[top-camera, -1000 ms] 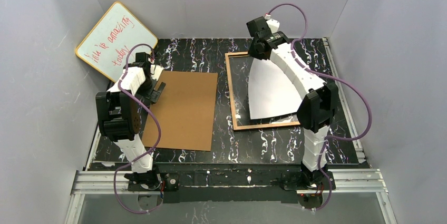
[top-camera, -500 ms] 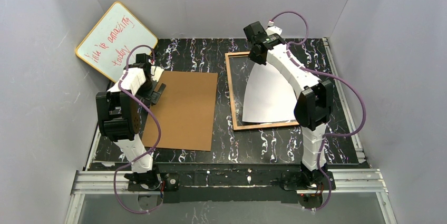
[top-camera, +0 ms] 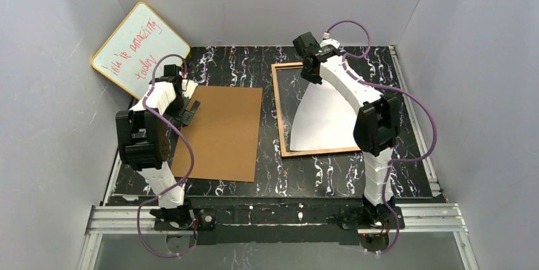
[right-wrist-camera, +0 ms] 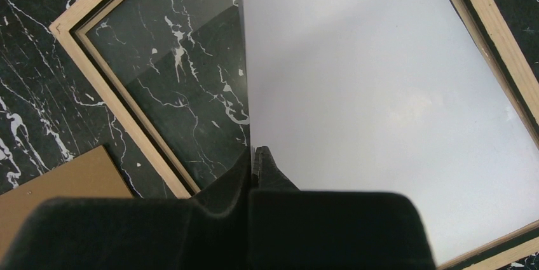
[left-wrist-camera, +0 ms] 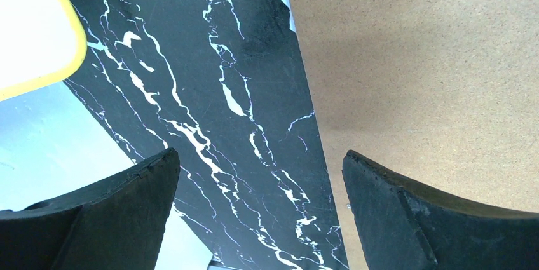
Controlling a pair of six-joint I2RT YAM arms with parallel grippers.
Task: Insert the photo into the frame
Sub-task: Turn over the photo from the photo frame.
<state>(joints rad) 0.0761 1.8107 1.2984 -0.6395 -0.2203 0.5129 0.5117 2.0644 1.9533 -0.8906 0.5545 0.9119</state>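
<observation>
Right gripper [right-wrist-camera: 254, 154] clamps the photo's [top-camera: 324, 116] far edge, white back up, over the frame [top-camera: 278, 111]; left gripper [left-wrist-camera: 259, 159] hangs wide open at the brown panel's [top-camera: 222, 131] edge.

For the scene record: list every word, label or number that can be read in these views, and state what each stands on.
"is amazing today": red handwriting on the whiteboard, on two slanted lines; one short word before "is" is too unclear to read.
Nothing else: the photo shows only its blank white back, and the frame and the brown panel carry no visible text.
</observation>
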